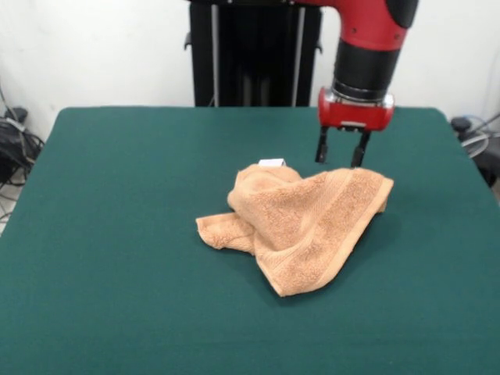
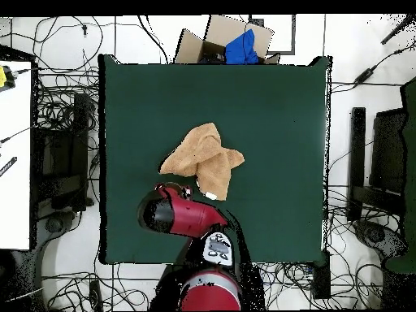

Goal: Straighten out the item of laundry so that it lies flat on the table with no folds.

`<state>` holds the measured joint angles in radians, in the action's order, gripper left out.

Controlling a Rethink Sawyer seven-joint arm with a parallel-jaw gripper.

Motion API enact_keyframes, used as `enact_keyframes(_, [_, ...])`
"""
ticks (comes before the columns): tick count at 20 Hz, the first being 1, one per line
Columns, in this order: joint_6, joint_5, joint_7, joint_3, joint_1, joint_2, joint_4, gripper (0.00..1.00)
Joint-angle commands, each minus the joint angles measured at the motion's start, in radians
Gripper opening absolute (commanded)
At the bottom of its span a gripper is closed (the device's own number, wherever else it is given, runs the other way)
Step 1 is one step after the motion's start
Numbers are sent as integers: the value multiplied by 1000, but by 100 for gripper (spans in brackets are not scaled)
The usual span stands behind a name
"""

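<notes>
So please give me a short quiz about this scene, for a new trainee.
1. True or false: the towel lies flat with no folds.
2. In the front view, where is the gripper?
A. Above the towel's far right corner
B. Over the table's near left corner
C. Out of view
3. Fill in: a small white ___ shows at the towel's far edge.

Key:
1. False; it is crumpled, with layers folded over one another.
2. A; its fingers point down, apart, holding nothing.
3. tag

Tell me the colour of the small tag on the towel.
White; the tag at the towel's far edge shows best in the front view.
</notes>
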<state>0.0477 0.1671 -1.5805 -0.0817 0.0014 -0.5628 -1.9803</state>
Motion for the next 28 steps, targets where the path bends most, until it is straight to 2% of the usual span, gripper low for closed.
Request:
enact_keyframes(1, [11, 8, -183, 46, -30, -21, 30, 100])
enact_keyframes(7, [66, 35, -190, 25, 4, -30, 56, 100])
enact_keyframes(22, [90, 8, -147, 39, -30, -29, 84, 100])
enact_keyframes(28, [83, 36, -180, 40, -28, -17, 100, 100])
